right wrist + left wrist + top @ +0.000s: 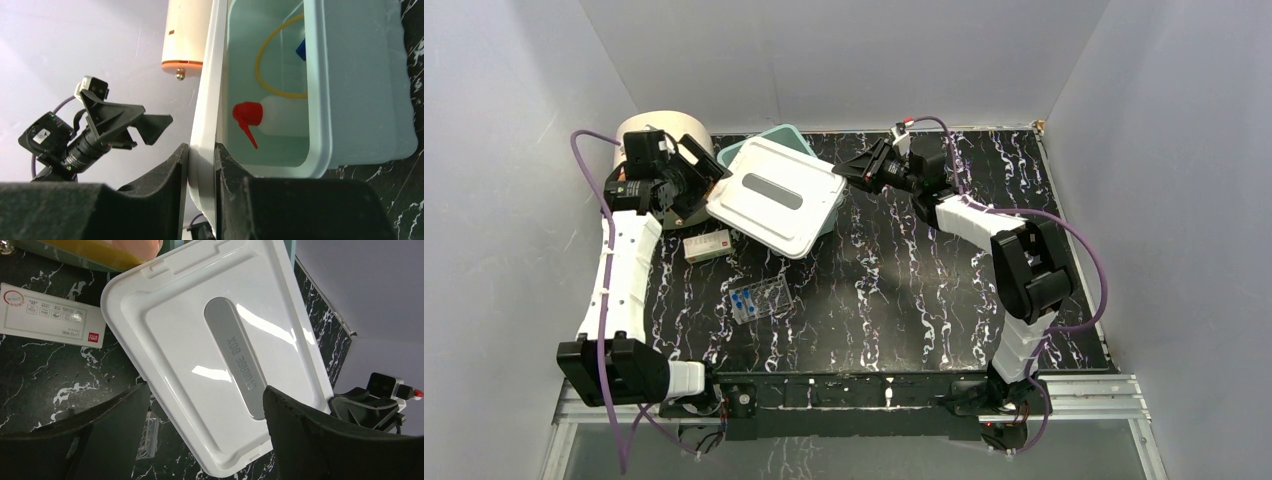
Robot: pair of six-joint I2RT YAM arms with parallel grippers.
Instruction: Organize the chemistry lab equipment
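My right gripper (852, 172) is shut on the right edge of a white box lid (774, 195), holding it tilted over a pale teal bin (792, 134). In the right wrist view the jaws (201, 155) pinch the lid rim (205, 100). Inside the bin (320, 100) lie a red-nozzled white squeeze bottle (248, 116), an amber tubing loop (264, 62) and a blue piece (301, 49). My left gripper (706, 166) is open at the lid's left edge, its jaws (206, 390) spread over the lid (200, 340). A clear rack with blue-capped vials (759, 298) sits on the table. Tongs are hidden.
A small white printed carton (707, 244) lies left of the rack; it also shows in the left wrist view (50, 315). The cream-and-orange drum (664, 125) stands at the back left behind my left gripper. White walls enclose the black marbled table (904, 290).
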